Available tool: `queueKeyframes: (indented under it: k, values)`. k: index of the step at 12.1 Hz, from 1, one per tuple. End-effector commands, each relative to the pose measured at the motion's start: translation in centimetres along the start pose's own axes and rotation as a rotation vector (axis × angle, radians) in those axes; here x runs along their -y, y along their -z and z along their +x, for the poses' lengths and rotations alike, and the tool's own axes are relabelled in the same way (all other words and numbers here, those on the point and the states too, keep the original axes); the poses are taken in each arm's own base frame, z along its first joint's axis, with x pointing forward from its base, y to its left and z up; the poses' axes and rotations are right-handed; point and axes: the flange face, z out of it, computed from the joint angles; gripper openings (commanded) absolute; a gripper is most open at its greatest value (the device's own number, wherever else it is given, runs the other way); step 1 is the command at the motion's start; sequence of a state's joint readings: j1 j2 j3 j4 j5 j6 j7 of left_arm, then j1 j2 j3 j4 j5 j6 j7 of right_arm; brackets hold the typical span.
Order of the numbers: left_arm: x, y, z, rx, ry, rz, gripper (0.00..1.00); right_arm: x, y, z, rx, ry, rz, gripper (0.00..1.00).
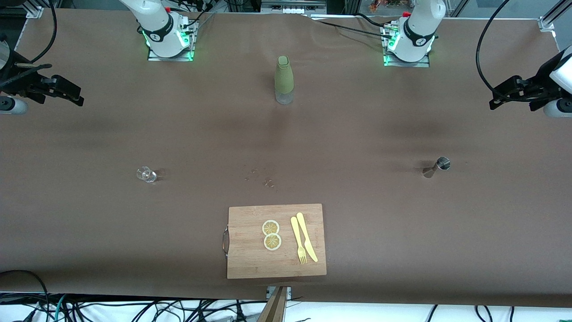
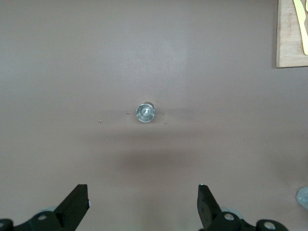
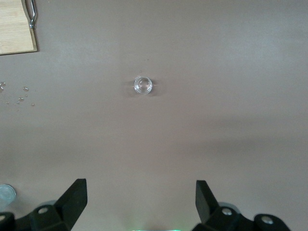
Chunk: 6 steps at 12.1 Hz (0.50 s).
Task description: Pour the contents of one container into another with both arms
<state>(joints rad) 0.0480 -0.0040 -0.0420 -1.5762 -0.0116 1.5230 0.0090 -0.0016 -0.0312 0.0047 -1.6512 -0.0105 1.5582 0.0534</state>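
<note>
The worktop [image 1: 89, 223] is covered w/ a matte brown sheet, smooth apart from faint creases. A bottle [image 1: 283, 79] is stood upright between the two arm bases, approx. midway; its upper part is sleeved in olive-green felt-like fabric, its base is clear. A small clear glass [image 1: 146, 174] is set toward the right arm's end, and a small conical steel jigger [image 1: 439, 166] toward the left arm's end, the two well apart. Between them, a few water droplets [image 1: 261, 176] are scattered on the sheet. Nearer the front camera than the droplets, a rectangular bamboo board [image 1: 250, 255] w/ a metal handle [image 1: 225, 240] is laid; on it two round lemon slices [image 1: 271, 235] are placed touching, w/ a yellow plastic fork [image 1: 298, 240] and knife [image 1: 307, 236] beside them. Nothing is stood between either vessel and the hand above it. The left hand [image 2: 143, 204] is held in the air over the jigger, fingers spread wide, nothing gripped. The right hand [image 3: 141, 199] is held in the air over the glass, fingers likewise wide and empty. Black cables [image 1: 482, 53] are run along the worktop's edges.
</note>
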Motion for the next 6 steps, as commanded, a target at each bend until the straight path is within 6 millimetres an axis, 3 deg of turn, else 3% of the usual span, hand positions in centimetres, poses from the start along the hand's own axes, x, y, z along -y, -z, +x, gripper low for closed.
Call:
queueKeyframes:
  k: [1,3,6]
  values:
    - [-0.8,0.5,0.7,-0.015,-0.019,-0.002,1.00,-0.2,0.2,0.1,-0.005,0.012,0.013,1.00]
    - [-1.2,0.3,0.8,-0.012,-0.027,-0.012,1.00,-0.2,0.2,0.1,-0.004,0.012,0.014,1.00]
    - [-3.5,0.4,0.6,-0.011,-0.068,-0.015,1.00,-0.2,0.3,0.1,-0.008,0.012,0.013,1.00]
